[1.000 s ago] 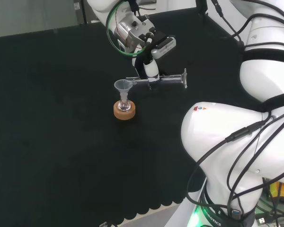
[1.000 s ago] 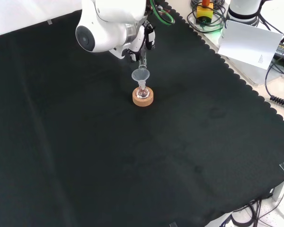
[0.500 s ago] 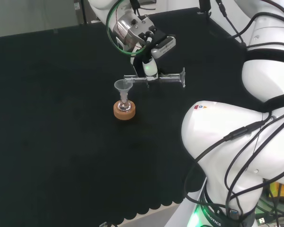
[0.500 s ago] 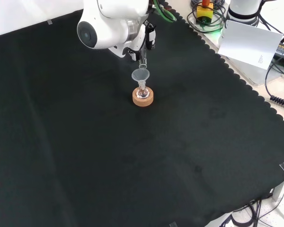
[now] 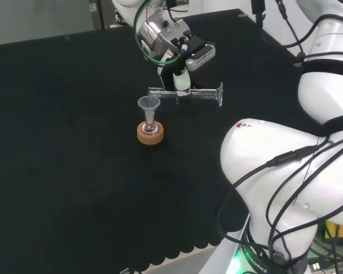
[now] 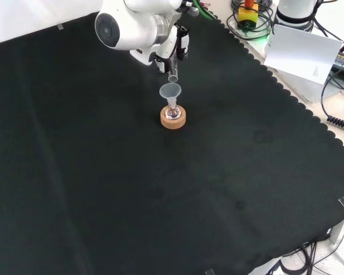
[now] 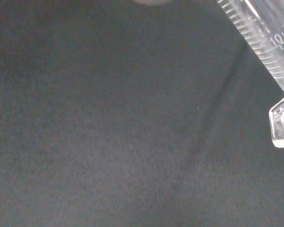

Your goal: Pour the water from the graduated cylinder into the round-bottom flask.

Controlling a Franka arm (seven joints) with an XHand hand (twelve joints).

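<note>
The hand (image 5: 182, 77) is clamped round the cylinder (image 5: 186, 92), holding it level so its mouth reaches toward the funnel (image 5: 148, 104) seated in the flask (image 5: 150, 128) below, on its cork ring (image 5: 150, 136).

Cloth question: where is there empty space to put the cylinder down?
Most of the black cloth is bare. In the front view, everything below the cork ring down to the scalloped edge is free, and so is the wide stretch to its left. It is crowded only around the flask with its funnel, just under the hand holding the cylinder.
</note>
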